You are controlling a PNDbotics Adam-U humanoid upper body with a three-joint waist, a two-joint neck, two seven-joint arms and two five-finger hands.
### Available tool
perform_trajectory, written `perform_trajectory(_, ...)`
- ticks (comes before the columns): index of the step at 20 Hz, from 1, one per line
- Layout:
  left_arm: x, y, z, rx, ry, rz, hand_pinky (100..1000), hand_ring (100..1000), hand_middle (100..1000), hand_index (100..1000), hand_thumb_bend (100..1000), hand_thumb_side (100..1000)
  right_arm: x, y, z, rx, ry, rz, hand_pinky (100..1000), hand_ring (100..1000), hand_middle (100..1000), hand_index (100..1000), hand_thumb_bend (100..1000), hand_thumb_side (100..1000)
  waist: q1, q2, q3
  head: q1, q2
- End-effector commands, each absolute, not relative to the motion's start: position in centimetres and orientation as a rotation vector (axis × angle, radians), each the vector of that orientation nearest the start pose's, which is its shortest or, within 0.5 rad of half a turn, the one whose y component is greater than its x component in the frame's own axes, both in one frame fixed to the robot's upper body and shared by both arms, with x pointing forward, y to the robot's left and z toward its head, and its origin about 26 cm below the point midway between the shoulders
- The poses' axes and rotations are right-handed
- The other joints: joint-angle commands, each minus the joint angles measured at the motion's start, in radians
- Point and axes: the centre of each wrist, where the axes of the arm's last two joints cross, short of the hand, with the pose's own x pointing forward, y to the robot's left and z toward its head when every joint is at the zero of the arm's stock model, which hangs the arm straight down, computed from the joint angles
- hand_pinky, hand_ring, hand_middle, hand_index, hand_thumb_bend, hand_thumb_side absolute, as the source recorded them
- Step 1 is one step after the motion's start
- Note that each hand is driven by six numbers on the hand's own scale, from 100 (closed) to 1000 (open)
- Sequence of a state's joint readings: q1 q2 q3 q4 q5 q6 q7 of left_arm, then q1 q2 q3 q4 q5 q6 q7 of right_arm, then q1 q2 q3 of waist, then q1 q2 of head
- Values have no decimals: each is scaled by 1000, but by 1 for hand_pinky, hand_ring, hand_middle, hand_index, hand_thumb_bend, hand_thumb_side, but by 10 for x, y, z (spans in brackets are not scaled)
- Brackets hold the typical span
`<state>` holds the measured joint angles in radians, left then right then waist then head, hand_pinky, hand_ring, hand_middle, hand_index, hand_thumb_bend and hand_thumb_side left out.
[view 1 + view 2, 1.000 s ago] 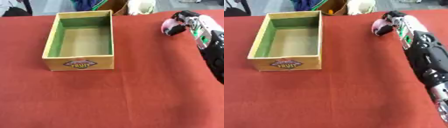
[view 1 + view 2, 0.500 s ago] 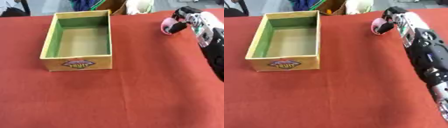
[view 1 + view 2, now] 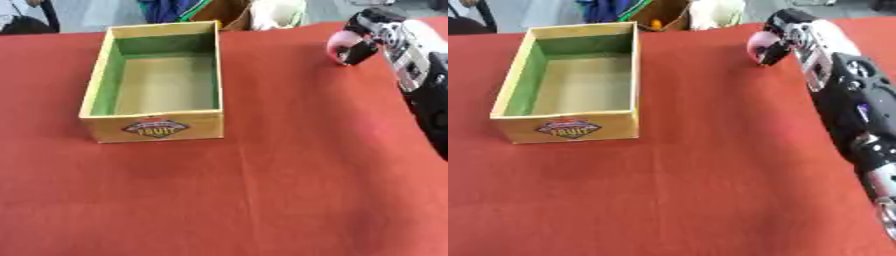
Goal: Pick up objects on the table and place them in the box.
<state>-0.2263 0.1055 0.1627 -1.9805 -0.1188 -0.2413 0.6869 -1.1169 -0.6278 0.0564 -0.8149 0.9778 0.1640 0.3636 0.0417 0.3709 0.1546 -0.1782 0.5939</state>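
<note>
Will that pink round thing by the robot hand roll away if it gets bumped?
Probably not. The pink thing looks rounded, so a nudge might otherwise send it rolling on the flat red cloth. The right robot hand curls around it, which should stop it. It looks small, so likely light.

a red tablecloth [image 3: 262, 190] covers the table across the whole view. on its far left stands an open box [image 3: 156, 82], yellow outside with green inner walls and a pale floor, nothing inside it. its near wall carries a small label [image 3: 157, 128] with a red and dark emblem. at the far right the right hand [image 3: 372, 35] reaches in from the right edge, its black and white arm running down that side. the fingers curl around a small pink object [image 3: 339, 46] that sits low at the cloth, well apart from the box. beyond the table's far edge lie blurred coloured items.
</note>
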Motion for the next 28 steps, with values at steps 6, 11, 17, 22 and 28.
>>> perform_trajectory(6,292,276,170,593,-2424,707,616,508,464,636,100,678,470,-356,324,-1332,-1270,935,560,737,442,563,100,157,-2,-34,-9,1,7)
perform_trajectory(11,292,276,170,597,-2425,704,615,509,465,636,100,680,462,-346,342,-1354,-1365,933,553,725,432,556,100,190,-6,-45,-15,7,20)
perform_trajectory(17,292,276,171,599,-2429,698,615,510,467,636,100,680,446,-314,371,-1387,-1506,978,556,722,431,558,100,325,-14,-62,-21,35,52)
perform_trajectory(22,292,276,171,599,-2431,694,614,511,468,636,100,680,435,-281,385,-1383,-1597,1041,556,722,432,560,100,195,-20,-73,-15,75,59)
perform_trajectory(28,292,274,172,590,-2435,692,615,511,469,636,100,679,434,-236,388,-1307,-1691,1093,547,719,429,560,100,183,-26,-81,-2,70,50)
